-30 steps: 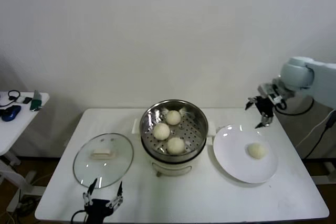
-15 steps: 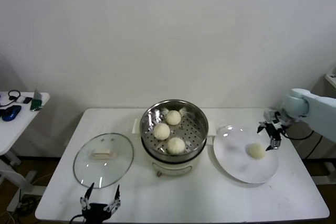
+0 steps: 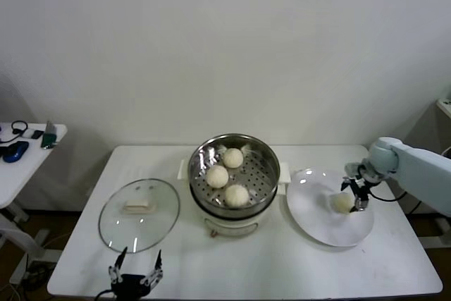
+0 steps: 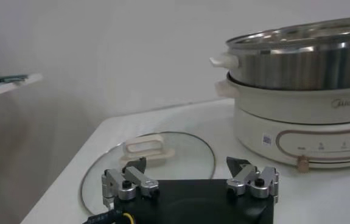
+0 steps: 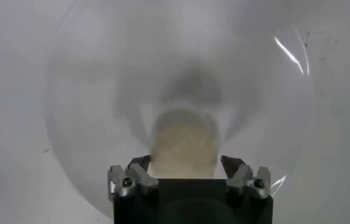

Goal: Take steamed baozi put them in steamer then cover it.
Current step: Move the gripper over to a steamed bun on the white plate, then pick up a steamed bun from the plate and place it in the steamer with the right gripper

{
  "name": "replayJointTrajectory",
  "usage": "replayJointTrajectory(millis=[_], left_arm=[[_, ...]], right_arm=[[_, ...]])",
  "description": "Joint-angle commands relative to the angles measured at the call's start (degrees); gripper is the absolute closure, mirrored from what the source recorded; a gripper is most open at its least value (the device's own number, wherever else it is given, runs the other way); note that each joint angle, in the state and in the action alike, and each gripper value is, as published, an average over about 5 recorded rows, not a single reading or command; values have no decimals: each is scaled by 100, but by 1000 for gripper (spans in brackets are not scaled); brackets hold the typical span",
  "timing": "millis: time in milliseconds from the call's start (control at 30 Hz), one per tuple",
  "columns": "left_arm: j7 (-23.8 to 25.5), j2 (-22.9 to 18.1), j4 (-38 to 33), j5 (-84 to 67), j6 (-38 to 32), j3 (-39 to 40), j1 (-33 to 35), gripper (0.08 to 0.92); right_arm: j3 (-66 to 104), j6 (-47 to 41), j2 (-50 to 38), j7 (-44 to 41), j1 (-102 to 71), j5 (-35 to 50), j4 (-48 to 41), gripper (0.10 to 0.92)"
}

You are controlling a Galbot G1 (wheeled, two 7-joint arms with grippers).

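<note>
since a second ago the right end effector (image 3: 354, 197) has come down from above the tabletop's far right corner to the white plate (image 3: 317, 227) near the right edge, and its spread fingers now stand on either side of the last baozi on the plate (image 3: 343, 203). whether they press on the bun cannot be told. the left end effector (image 3: 134, 273) has sunk a little at the near edge and hangs released, fingers apart, grasping nothing.

the steamer (image 3: 266, 157) sits at the tabletop's middle toward the far edge, with three baozi (image 3: 236, 194) on its perforated floor. the cover (image 3: 139, 214) lies flat on the tabletop (image 3: 232, 266) toward the left edge, just beside the steamer, handle up.

the right wrist view shows the baozi between the two open fingers (image 5: 244, 175), which the head view leaves too small to read; the bun there is blurred and its near part is cut off by the end effector's body. the left wrist view shows the steamer's white base from the side, with a row of controls, and the cover's handle in front of the open fingers (image 4: 251, 177); the steamer's inside is hidden there.

a small side table (image 3: 28, 156) beyond the left edge holds a few dark objects too small to name.
</note>
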Motion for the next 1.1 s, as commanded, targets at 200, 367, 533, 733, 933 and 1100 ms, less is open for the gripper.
replayJointTrajectory(millis=[200, 367, 533, 733, 933, 1100], left_arm=[[1, 26, -72, 6, 7, 14, 15, 177], [11, 32, -100, 24, 20, 70, -13, 177], [27, 57, -137, 26, 31, 109, -24, 177], [46, 121, -165, -11, 39, 86, -29, 177], [51, 131, -175, -31, 33, 90, -41, 177], [54, 136, -199, -85, 41, 33, -38, 177]], right_arm=[[-351, -257, -159, -3, 511, 339, 484, 308], [-1832, -369, -270, -40, 2514, 1379, 1333, 313], [-2885, -532, 190, -243, 4608, 2676, 1969, 320], [-2699, -998, 1015, -246, 5636, 3723, 2356, 321], [-2300, -1555, 1590, 260, 5216, 4050, 3127, 321], [-2251, -1779, 1921, 599, 4321, 3746, 3314, 321]])
